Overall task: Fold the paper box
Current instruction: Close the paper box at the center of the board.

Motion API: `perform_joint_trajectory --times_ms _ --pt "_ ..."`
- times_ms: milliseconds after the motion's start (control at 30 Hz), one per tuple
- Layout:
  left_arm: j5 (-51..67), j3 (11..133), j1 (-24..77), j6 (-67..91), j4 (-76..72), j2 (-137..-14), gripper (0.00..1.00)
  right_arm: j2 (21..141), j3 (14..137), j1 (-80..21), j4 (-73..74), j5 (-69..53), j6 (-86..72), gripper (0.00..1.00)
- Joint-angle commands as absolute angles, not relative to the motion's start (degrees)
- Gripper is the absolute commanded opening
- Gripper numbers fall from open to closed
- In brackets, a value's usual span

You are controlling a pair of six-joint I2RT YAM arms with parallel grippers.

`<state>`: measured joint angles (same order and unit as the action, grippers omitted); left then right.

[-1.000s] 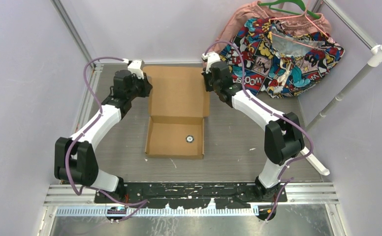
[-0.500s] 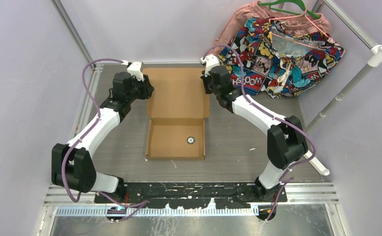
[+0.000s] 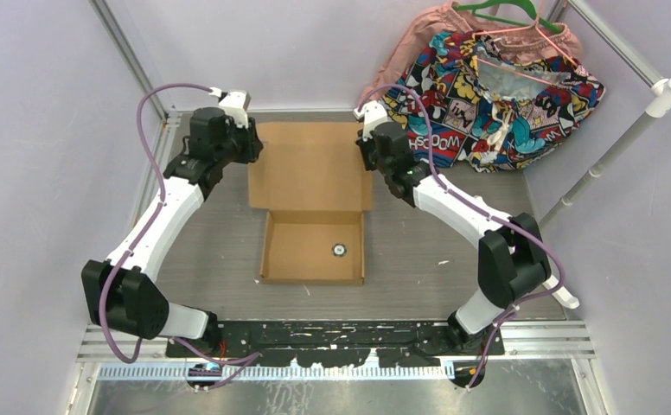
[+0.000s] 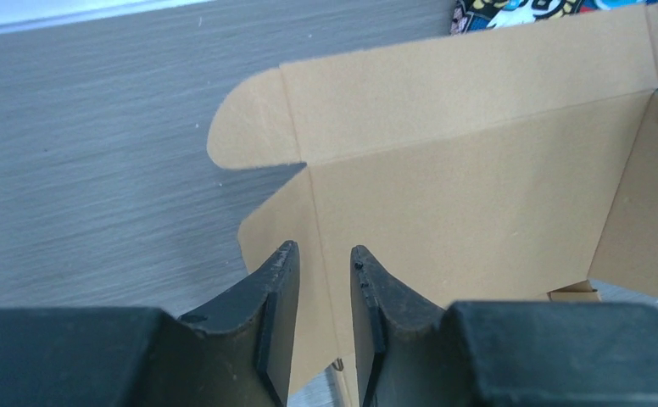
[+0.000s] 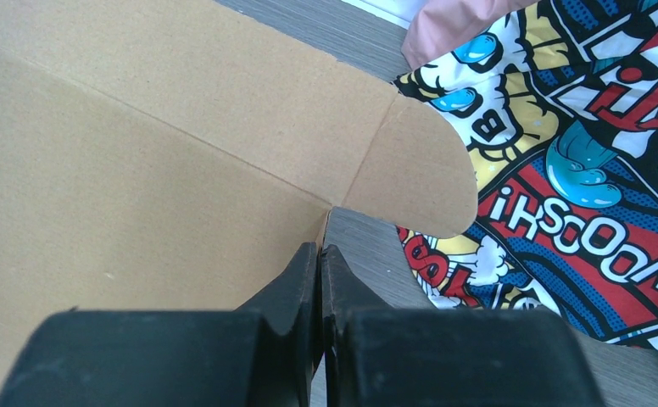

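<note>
The paper box (image 3: 310, 173) lies mid-table: a formed shallow tray (image 3: 271, 251) toward me and its flat lid panel behind. My left gripper (image 3: 250, 149) hovers at the lid's left edge. In the left wrist view it (image 4: 319, 254) is open, straddling the crease of the brown side flap (image 4: 279, 220) without pinching it. A rounded tab (image 4: 249, 127) lies flat beyond. My right gripper (image 3: 368, 157) is at the lid's right edge. In the right wrist view it (image 5: 320, 250) is shut on the thin upright edge of the lid's side flap, below a rounded tab (image 5: 419, 178).
A small round object (image 3: 338, 250) sits inside the tray. Comic-print cloth (image 3: 505, 86) on hangers is heaped at the back right, close to the right gripper and under the box's right tab (image 5: 580, 170). A white pole (image 3: 626, 147) slants at the right. Walls close the left and back.
My left gripper has opened and let go of the left side flap, which now lies spread out flatter. My left wrist moved slightly toward the back, and the box shifted a little to the right.
</note>
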<state>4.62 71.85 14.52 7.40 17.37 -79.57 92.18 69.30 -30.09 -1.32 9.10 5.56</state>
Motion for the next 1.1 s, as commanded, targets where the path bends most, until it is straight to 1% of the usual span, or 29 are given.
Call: perform_joint_trajectory --times_ms 0,100,200,267,367,500,633,1067 --pt "6.6 75.9 14.7 5.6 21.1 -78.7 0.29 88.5 68.0 -30.7 -3.2 10.3 7.7 0.05" --pt "5.5 76.1 14.7 5.5 21.8 -79.2 0.28 88.3 67.4 -30.9 -3.3 10.1 7.7 0.05" --pt "3.4 77.1 14.7 3.8 24.7 -80.2 0.30 87.9 66.5 -31.0 -4.0 10.1 7.9 0.05" --pt "4.0 78.6 14.2 2.7 27.1 -80.8 0.31 87.6 65.9 -31.1 -4.3 10.1 8.2 0.05" --pt "5.3 79.3 13.0 2.2 29.1 -80.5 0.41 87.2 65.0 -31.1 -4.6 10.4 8.6 0.05" --pt "6.1 79.0 10.3 2.3 29.1 -79.6 0.46 86.7 64.7 -31.2 -4.8 10.0 9.0 0.05" --pt "10.5 81.3 7.7 2.4 30.7 -81.3 0.52 86.1 64.1 -31.2 -5.3 9.3 9.0 0.05" --pt "20.4 86.6 6.1 1.5 33.5 -88.4 0.53 85.5 62.7 -31.6 -6.2 8.4 8.8 0.05"
